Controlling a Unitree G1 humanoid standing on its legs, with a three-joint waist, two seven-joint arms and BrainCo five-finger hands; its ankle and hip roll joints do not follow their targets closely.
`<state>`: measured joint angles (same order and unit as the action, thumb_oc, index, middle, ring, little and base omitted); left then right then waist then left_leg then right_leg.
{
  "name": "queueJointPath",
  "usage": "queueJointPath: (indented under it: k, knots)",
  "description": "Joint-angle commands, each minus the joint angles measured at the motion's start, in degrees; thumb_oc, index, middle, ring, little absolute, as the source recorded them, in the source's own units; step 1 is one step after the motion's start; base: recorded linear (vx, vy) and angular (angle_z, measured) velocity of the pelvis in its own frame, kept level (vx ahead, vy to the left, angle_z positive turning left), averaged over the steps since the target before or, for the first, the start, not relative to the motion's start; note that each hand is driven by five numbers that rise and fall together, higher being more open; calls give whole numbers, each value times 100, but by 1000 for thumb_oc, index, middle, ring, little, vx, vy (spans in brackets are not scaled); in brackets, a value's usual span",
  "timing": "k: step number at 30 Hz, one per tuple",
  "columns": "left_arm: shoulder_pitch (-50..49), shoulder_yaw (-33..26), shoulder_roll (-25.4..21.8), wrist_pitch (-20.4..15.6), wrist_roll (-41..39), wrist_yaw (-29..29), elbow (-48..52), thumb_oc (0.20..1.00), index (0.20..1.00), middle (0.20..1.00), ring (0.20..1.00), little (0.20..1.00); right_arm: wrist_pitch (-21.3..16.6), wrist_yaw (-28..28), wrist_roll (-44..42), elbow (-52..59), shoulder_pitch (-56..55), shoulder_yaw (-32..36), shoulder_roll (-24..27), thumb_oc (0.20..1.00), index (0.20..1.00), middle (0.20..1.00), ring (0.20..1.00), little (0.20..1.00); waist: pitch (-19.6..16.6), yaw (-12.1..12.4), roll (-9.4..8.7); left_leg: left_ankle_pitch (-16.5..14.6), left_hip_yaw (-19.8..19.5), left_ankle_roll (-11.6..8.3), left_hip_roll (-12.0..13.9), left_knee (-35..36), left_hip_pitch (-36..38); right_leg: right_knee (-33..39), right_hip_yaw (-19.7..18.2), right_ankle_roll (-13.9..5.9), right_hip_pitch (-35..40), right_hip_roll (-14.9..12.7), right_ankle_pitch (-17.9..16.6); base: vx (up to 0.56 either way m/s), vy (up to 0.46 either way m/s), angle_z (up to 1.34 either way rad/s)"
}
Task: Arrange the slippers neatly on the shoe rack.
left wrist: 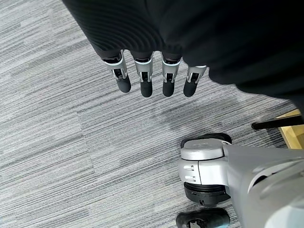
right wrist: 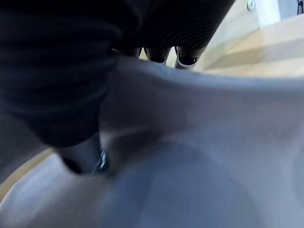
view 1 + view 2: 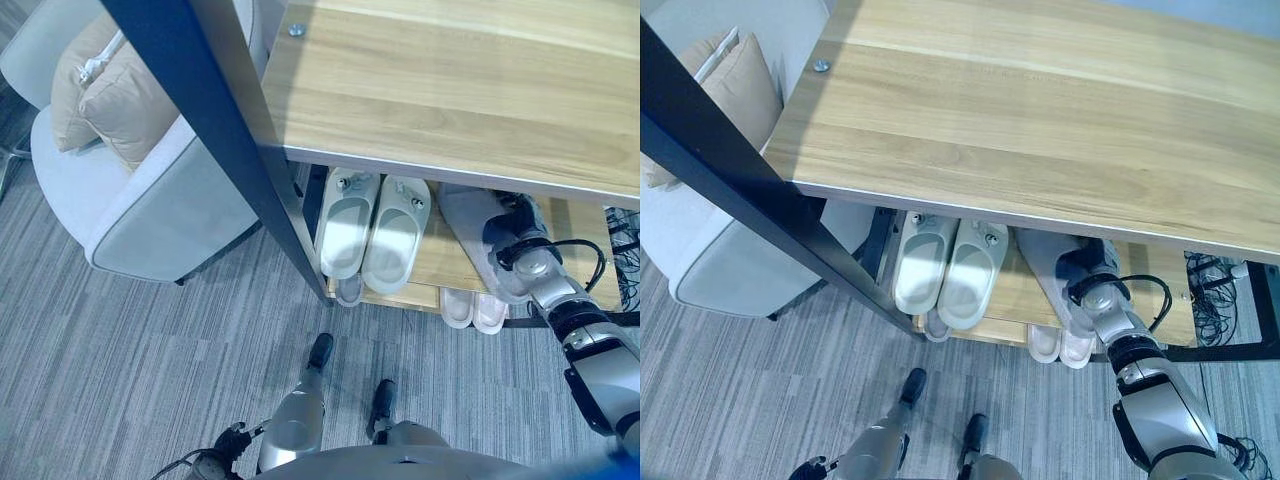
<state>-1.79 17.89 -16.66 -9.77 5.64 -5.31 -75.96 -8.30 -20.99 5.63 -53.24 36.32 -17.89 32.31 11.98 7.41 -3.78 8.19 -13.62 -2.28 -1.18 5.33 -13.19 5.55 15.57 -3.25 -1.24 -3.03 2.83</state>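
Far left I have an armchair (image 3: 150, 215) with tan cushions (image 3: 110, 85) on the grey carpet (image 3: 120, 360), well clear of the work. My left hand (image 1: 152, 76) hangs idle over that carpet, fingers (image 1: 145, 83) straight and relaxed, holding nothing.

Next comes the dark post (image 3: 215, 140) of the shoe rack (image 3: 450, 80), its wooden top shelf blocking much of my view down. Under it, on the middle shelf (image 3: 440, 250), a pair of pale slippers (image 3: 375, 225) sits side by side, touching, heels toward me. That pair looks tidy. On the lowest level, toes of more slippers (image 3: 472, 308) poke out past the shelf edge.

Further right, my right hand (image 3: 515, 245) is reaching in under the top shelf, on a grey slipper (image 3: 470, 225) that lies at an angle on the middle shelf, just beside the tidy pair. In the right wrist view the slipper's pale surface sits right against the palm, with fingers (image 2: 187, 57) over its far edge and the thumb pressed in, so I judge the hand is closing on it.

The risks I see: that slipper is skewed, so if I leave it now it stays crooked. The hand is tucked tight under the top shelf, so lifting could knock the wrist on the board. Swinging it left could nudge the neat pair out of line. And its front end hangs near the shelf edge, so a loose grip could drop it to the lower level.
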Motion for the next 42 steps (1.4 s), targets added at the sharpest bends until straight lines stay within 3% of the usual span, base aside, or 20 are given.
queueJointPath:
  k: [1, 5, 9, 11, 13, 19, 25, 27, 28, 29, 31, 35, 36, 39, 41, 42]
  knots:
    - [141, 262, 228, -48, 43, -70, -390, 1000, 1000, 1000, 1000, 1000, -180, -143, -91, 443, -89, -112, 74, 200, 200, 200, 200, 200, -209, 86, -16, -590, 374, 31, 81, -33, 193, -55, -33, -203, -111, -270, -56, 17, 18, 6]
    - [135, 29, 275, -69, 256, -150, -381, 1000, 1000, 1000, 1000, 1000, -291, -590, 613, 1611, -950, 531, 308, 200, 200, 200, 200, 200, -277, -30, -1, -687, 419, 52, 106, -33, 354, -55, -63, -203, -3, -271, -17, 7, 2, 4]
    - [43, -118, 309, -27, 439, -132, -410, 1000, 1000, 1000, 1000, 1000, -359, -605, 890, 2622, -1927, 1078, 227, 200, 200, 200, 200, 200, -410, -134, -25, -819, 510, 98, 156, -33, 636, -67, -129, -180, 216, -255, 45, 15, -17, -4]
    - [-26, -219, 314, -10, 511, -93, -418, 1000, 1000, 1000, 1000, 1000, -436, -451, 973, 3020, -2488, 1224, 50, 200, 200, 200, 200, 200, -508, -184, -40, -883, 573, 108, 185, -33, 831, -117, -182, -157, 371, -237, 118, 31, -53, -14]
    - [161, -339, 301, -7, 400, -114, -315, 1000, 1000, 1000, 1000, 1000, -483, -74, 1040, 3697, -3289, 1387, -13, 200, 200, 200, 200, 200, -732, -400, 1, -981, 677, 106, 234, -33, 1125, -203, -270, -130, 580, -225, 243, 52, -50, -21]
    - [-82, -517, 348, 4, 147, 83, -370, 1000, 1000, 1000, 1000, 1000, -732, 466, 836, 4077, -4092, 1285, -125, 200, 200, 200, 200, 200, -943, -582, 95, -1071, 856, 74, 406, -50, 1572, -360, -506, -17, 812, -91, 439, 10, -64, -37]
    - [-188, -601, 376, -26, 66, 143, -330, 1000, 1000, 1000, 1000, 1000, -836, 753, 644, 4202, -4752, 1342, -202, 200, 200, 200, 200, 200, -909, -685, 141, -934, 630, -56, 531, -164, 1710, -732, -263, 161, 1040, 25, 757, -65, -123, 12]
    - [-132, -615, 411, -28, -57, 139, -303, 1000, 1000, 1000, 1000, 1000, -816, 736, 608, 4179, -4851, 1420, -172, 200, 200, 200, 200, 200, -772, -673, 144, -899, 523, -115, 463, -488, 1431, -866, -58, 208, 990, -24, 791, -241, -39, 61]
    - [-46, -580, 446, -25, -75, 86, -276, 1000, 1000, 1000, 1000, 1000, -785, 664, 585, 4160, -4792, 1489, -172, 200, 200, 200, 200, 200, -587, -722, 93, -958, 788, -133, 387, -1081, 970, -972, 140, 231, 930, -149, 770, -326, 27, 92]
    - [14, -545, 470, -36, -31, 51, -240, 1000, 1000, 1000, 1000, 1000, -753, 614, 592, 4137, -4742, 1504, -194, 200, 200, 200, 200, 200, -532, -803, 67, -1070, 1255, -57, 407, -1397, 757, -1015, 270, 236, 850, -230, 742, -336, 59, 131]
    - [-6, -533, 484, -53, -33, -18, -163, 1000, 1000, 1000, 1000, 1000, -720, 576, 662, 4116, -4644, 1457, -228, 200, 200, 200, 200, 200, -483, -829, 98, -1377, 1830, 104, 413, -1977, 488, -1259, 324, 253, 563, -334, 756, -206, 146, 125]
    - [-94, -548, 531, 11, -2, 9, -322, 1000, 1000, 1000, 1000, 1000, -621, 599, 822, 3985, -4514, 1352, -385, 200, 200, 200, 200, 200, -627, -875, 166, -1638, 1859, 345, 229, -1633, 770, -1708, 244, 106, 317, -484, 810, 47, 232, 5]
    - [-132, -602, 496, 39, 97, 65, -401, 1000, 1000, 1000, 1000, 1000, -522, 567, 1131, 3906, -4488, 1326, -351, 200, 200, 200, 200, 200, -654, -878, 163, -1518, 1918, 451, 176, -1519, 795, -1816, 255, 74, 265, -564, 717, 96, 218, -4]
    - [-146, -594, 470, 54, 133, 78, -411, 1000, 1000, 1000, 1000, 1000, -476, 566, 1067, 3777, -4468, 1333, -454, 200, 200, 200, 200, 200, -707, -881, 140, -1576, 1937, 554, 91, -1410, 949, -1972, 172, -15, 261, -653, 703, 74, 200, 0]
    - [-172, -614, 438, 61, 68, 122, -412, 1000, 1000, 1000, 1000, 1000, -480, 581, 895, 3589, -4328, 1238, -563, 200, 200, 200, 200, 200, -715, -885, 132, -1638, 1986, 663, 22, -1350, 1068, -2258, 20, -111, 129, -717, 614, 90, 230, -20]
    - [-201, -644, 427, 68, 59, 129, -455, 1000, 1000, 1000, 1000, 1000, -466, 629, 865, 3581, -4287, 1187, -639, 200, 200, 200, 200, 200, -661, -897, 102, -1694, 2030, 756, -28, -1339, 1134, -2603, -112, -229, -66, -793, 369, 24, 224, -32]
